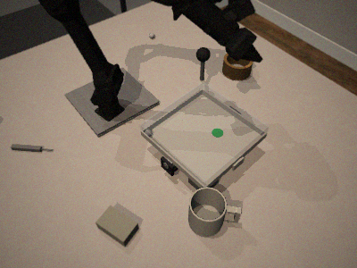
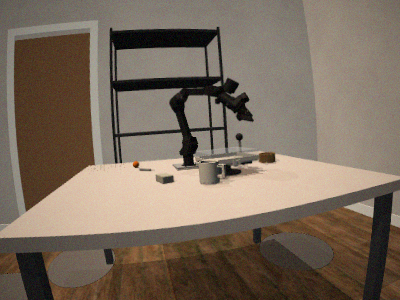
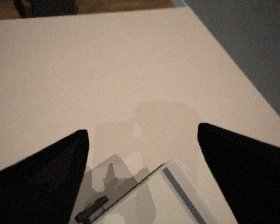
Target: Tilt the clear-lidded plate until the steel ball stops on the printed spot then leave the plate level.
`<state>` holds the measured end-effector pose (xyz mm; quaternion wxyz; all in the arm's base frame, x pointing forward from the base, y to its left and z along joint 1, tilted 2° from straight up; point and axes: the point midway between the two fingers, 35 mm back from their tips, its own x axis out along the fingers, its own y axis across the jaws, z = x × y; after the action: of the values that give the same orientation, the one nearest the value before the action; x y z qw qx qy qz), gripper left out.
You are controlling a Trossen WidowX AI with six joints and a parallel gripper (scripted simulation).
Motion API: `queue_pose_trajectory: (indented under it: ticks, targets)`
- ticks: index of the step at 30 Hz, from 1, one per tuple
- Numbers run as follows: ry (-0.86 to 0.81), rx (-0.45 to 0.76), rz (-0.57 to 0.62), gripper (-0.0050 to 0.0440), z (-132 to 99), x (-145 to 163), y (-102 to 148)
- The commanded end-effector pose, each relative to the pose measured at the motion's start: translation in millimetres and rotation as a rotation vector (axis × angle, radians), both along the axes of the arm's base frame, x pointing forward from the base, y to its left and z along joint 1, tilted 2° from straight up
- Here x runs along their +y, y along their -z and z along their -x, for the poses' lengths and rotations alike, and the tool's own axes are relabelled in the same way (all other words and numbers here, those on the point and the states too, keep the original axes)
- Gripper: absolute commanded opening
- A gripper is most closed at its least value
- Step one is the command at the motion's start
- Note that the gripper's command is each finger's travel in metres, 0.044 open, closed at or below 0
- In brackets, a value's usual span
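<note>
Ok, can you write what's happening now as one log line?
gripper: open, empty, above tape roll | ball: plate corner, off green spot | mug: beside plate
</note>
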<state>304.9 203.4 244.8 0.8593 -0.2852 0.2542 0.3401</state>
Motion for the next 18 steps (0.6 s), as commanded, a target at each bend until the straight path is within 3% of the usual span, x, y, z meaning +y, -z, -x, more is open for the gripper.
queue_pose_trajectory:
  ticks: [1, 3, 6, 8, 11, 13, 16, 18]
  targets:
    - [-0.106, 0.048, 0.078, 0.0300, 13.2, 22.1, 9.7]
    - [-0.106, 0.048, 0.078, 0.0300, 13.2, 22.1, 9.7]
    - [-0.262, 0.112, 0.195, 0.0300, 38.0, 49.9, 22.0]
    - [-0.262, 0.112, 0.195, 0.0300, 38.0, 49.9, 22.0]
    - [-0.424, 0.169, 0.314, 0.0300, 66.8, 73.6, 33.2]
    - [-0.424, 0.169, 0.314, 0.0300, 66.8, 73.6, 33.2]
    - [-0.590, 0.219, 0.435, 0.0300, 98.6, 92.6, 42.9]
    - [-0.590, 0.219, 0.435, 0.0300, 98.6, 92.6, 42.9]
